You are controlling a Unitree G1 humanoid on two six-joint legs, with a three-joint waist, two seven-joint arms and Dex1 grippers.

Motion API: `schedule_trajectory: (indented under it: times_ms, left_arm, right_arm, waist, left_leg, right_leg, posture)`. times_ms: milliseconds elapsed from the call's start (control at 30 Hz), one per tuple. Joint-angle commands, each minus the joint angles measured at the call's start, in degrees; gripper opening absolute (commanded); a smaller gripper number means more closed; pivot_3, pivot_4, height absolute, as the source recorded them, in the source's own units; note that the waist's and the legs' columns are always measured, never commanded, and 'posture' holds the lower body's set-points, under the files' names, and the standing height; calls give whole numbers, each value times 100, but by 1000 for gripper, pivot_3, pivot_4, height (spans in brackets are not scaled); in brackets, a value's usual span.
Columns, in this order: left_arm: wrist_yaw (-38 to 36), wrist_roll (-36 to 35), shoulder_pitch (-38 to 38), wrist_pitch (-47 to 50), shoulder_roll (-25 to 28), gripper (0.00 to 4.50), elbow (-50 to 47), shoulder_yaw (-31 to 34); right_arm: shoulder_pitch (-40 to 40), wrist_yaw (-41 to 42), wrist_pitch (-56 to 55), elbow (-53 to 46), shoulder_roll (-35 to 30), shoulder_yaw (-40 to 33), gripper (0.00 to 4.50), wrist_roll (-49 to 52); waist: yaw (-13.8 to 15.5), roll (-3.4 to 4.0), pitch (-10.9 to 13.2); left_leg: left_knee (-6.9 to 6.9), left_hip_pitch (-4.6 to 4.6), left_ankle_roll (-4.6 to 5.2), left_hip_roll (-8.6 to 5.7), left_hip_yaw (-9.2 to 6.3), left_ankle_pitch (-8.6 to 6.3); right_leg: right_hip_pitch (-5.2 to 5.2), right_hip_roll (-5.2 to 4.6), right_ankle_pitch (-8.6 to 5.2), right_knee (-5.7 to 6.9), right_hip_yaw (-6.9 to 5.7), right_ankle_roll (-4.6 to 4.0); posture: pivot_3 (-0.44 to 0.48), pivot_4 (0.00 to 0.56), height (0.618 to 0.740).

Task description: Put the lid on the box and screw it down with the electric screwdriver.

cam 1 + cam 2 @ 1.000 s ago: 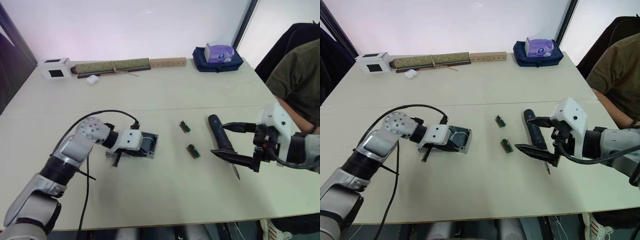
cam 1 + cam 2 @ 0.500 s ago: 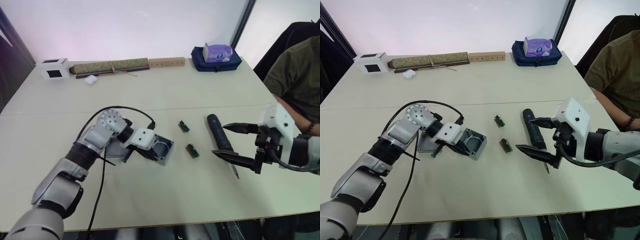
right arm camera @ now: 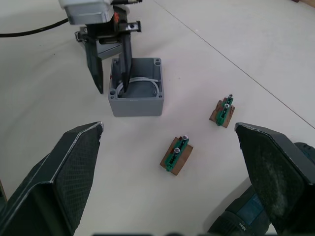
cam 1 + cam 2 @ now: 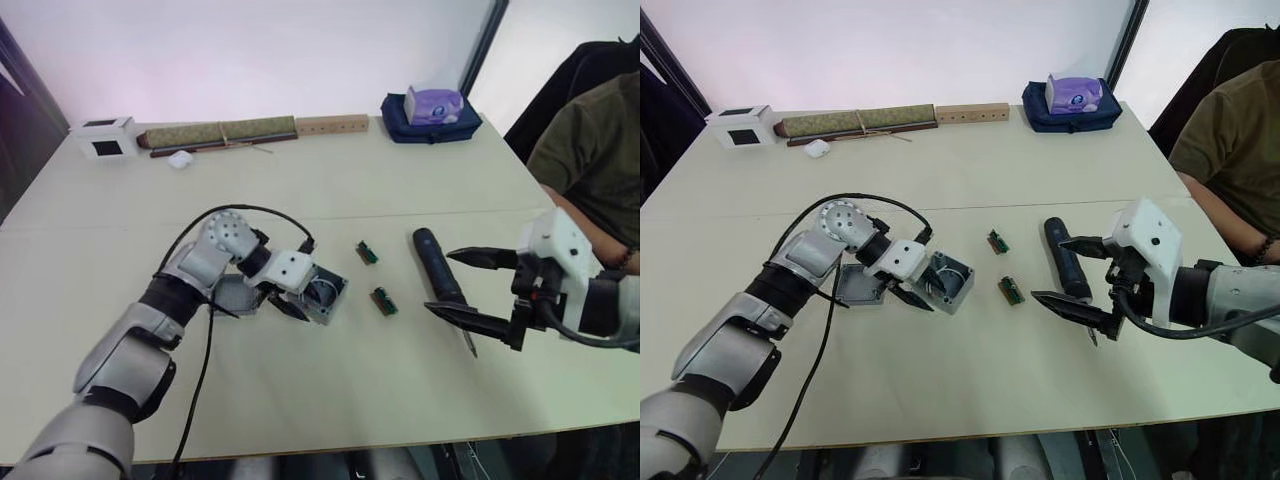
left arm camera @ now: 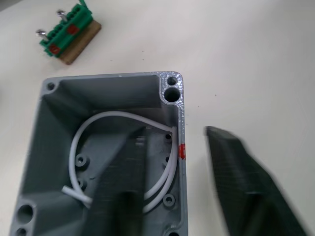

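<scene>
The box sits open on the table, a little left of centre, with a white wire curled inside it. The left gripper has its fingers spread across one wall of the box: one finger reaches down inside, the other hangs just outside the wall, and whether either touches it cannot be told. The lid lies flat at the box's 9 o'clock, just beside it and partly under the left arm.

At the box's 3 o'clock lie two small green terminal blocks, apart from each other. Further toward 3 o'clock the screwdriver lies on the table, its thin bit pointing toward the near edge. The right gripper hovers with fingers spread wide above the screwdriver, not holding it
</scene>
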Motion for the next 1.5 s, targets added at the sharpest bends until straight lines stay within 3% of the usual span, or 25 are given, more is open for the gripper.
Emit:
schedule_trajectory:
  times_ms: [33,100,133,167,300,500,733,1067,1200,1467,1500]
  left_arm:
    - [-14,-528,29,726,274,3633,-728,465]
    - [90,-688,156,1152,478,4319,-1126,741]
    - [164,-756,223,1355,570,4423,-1315,864]
    - [320,-830,341,1618,712,4423,-1549,1042]
    - [2508,-469,1541,2878,1178,4423,-2709,2489]
    - [4099,-613,2863,5188,1206,4423,-4405,3508]
    - [5737,-573,3893,6741,223,4423,-5548,4039]
    - [6795,-556,4394,6668,-511,4423,-5113,4196]
    - [6961,-736,4612,6892,-730,3390,-5234,4200]
    - [7253,-1058,4483,7252,-968,187,-5253,4432]
    - [7267,-1136,4274,7241,-978,40,-5211,4499]
  right_arm:
    - [-107,22,-94,-37,-94,-90,4500,85]
    - [-166,34,-137,-9,-97,7,4500,75]
    - [-193,45,-158,5,-96,49,4500,74]
    - [-249,62,-186,32,-87,123,4500,72]
    - [-923,217,-456,308,52,983,4500,-118]
    - [-1582,651,-719,758,107,1715,4500,-446]
    - [-2115,1083,-938,1182,244,2284,4500,-830]
    - [-2319,1316,-893,1256,267,2348,4500,-943]
    - [-2248,1318,-846,1213,240,2251,4500,-928]
    - [-2171,1279,-774,1155,247,2160,4500,-914]
    - [-2151,1256,-752,1141,261,2150,4500,-903]
  waist:
    - [15,1,-1]
    - [18,1,-1]
    - [17,1,-1]
    - [12,1,-1]
    - [-83,3,1]
    - [-4,-1,3]
    - [32,-5,1]
    - [20,-3,-1]
    - [19,-3,-2]
    - [-4,3,-5]
    - [2,4,-6]
  left_leg:
    - [0,1,0,0,0,0]
    - [0,2,0,-1,-1,0]
    - [0,2,0,-1,-1,0]
    - [0,1,0,-1,-1,0]
    - [-4,21,2,8,2,-1]
    - [-4,19,2,2,3,-1]
    - [-1,19,1,-2,3,-1]
    - [-2,23,1,-1,1,-1]
    - [-2,24,1,-2,3,-1]
    - [-3,33,1,0,2,-1]
    - [-3,33,1,0,1,-1]
  right_leg:
    - [0,0,0,3,-1,0]
    - [2,-1,0,3,-2,0]
    - [2,-2,0,2,-2,0]
    - [2,-2,0,1,-2,0]
    - [3,-1,0,8,11,0]
    - [4,-4,-2,12,4,3]
    - [12,-14,-2,3,4,3]
    - [11,-8,-1,8,3,1]
    - [12,-12,-1,8,4,1]
    - [13,-4,-1,16,4,-1]
    - [13,-3,-1,16,4,-2]
  posture:
    - [0,150,740]
    - [0,150,740]
    - [0,150,740]
    - [0,150,740]
    - [0,150,740]
    - [0,150,740]
    - [0,150,740]
    - [0,150,740]
    - [0,150,740]
    - [0,150,740]
    - [0,150,740]
